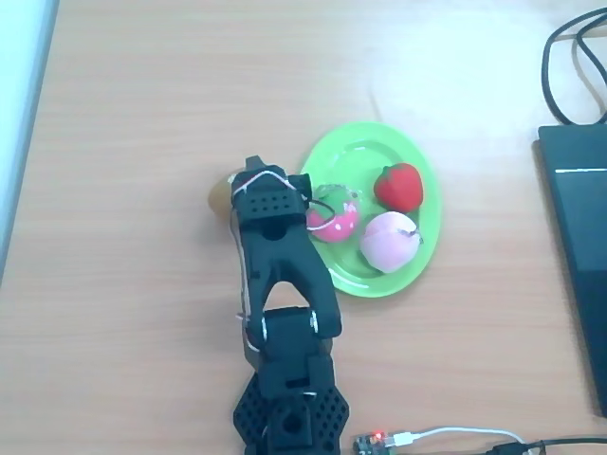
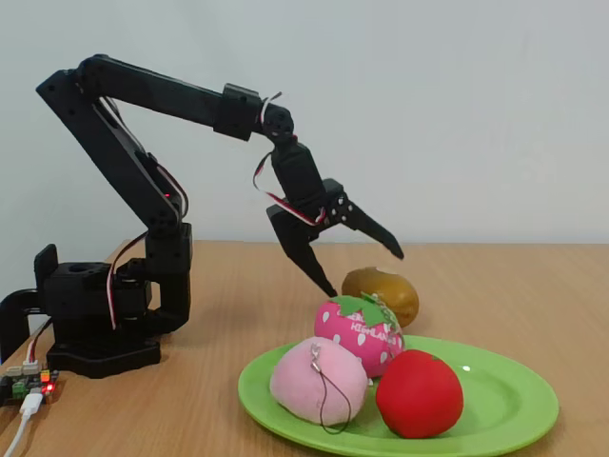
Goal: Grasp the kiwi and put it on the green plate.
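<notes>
Kiwi (image 2: 383, 291) is sitting on the counter (image 1: 142, 142), off the green plate (image 2: 514, 405) but right next to its rim. In the overhead view I only get a sliver of the kiwi (image 1: 220, 196) poking out to the left of the arm's head; the rest is hidden under it.

My hand (image 2: 366, 271) is hanging above the kiwi with the fingers spread wide. From the fixed view one finger (image 2: 309, 255) points down toward the counter on the left side of the kiwi, and the other sticks out up and over it. Nothing is between them and I can't see either one touching the fruit, though depth is hard to judge from this angle.

The plate has three toys on it. There's a pink strawberry (image 2: 360, 328) with a green top at the edge closest to the kiwi, a pale pink peach (image 2: 319, 381) with a little cord on it, and a plain red round fruit (image 2: 419, 393). Overhead they sit as strawberry (image 1: 334, 216) on the left, peach (image 1: 389, 242) lower right and red one (image 1: 398, 186) upper right.

Also in shot are a black laptop (image 1: 579, 237) at the right edge of the overhead view with a black cable (image 1: 560, 66) looped above it, and the controller board (image 2: 24, 386) with its red light by the arm's base.
</notes>
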`<state>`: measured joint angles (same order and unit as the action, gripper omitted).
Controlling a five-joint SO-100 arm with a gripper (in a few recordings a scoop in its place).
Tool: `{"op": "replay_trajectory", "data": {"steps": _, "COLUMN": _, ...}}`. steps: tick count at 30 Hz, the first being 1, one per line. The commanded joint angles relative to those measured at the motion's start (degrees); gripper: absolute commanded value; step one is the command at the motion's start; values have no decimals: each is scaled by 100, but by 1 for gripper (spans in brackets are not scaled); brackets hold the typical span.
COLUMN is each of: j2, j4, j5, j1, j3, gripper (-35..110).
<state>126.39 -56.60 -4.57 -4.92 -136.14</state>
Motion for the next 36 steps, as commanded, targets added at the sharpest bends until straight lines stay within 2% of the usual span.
{"op": "replay_trajectory", "data": {"steps": 1, "j2": -79, "j4": 18, "j5": -132, "j1": -88, "j3": 185, "gripper": 49}}
{"op": "replay_trajectory", "data": {"steps": 23, "j2": -1292, "j4": 343, "j5": -185, "j1": -202, "j3": 958, "gripper": 49}}
{"op": "replay_trajectory", "data": {"steps": 36, "j2": -1608, "j4": 527, "j5": -413, "j1": -387, "j3": 809, "gripper": 49}}
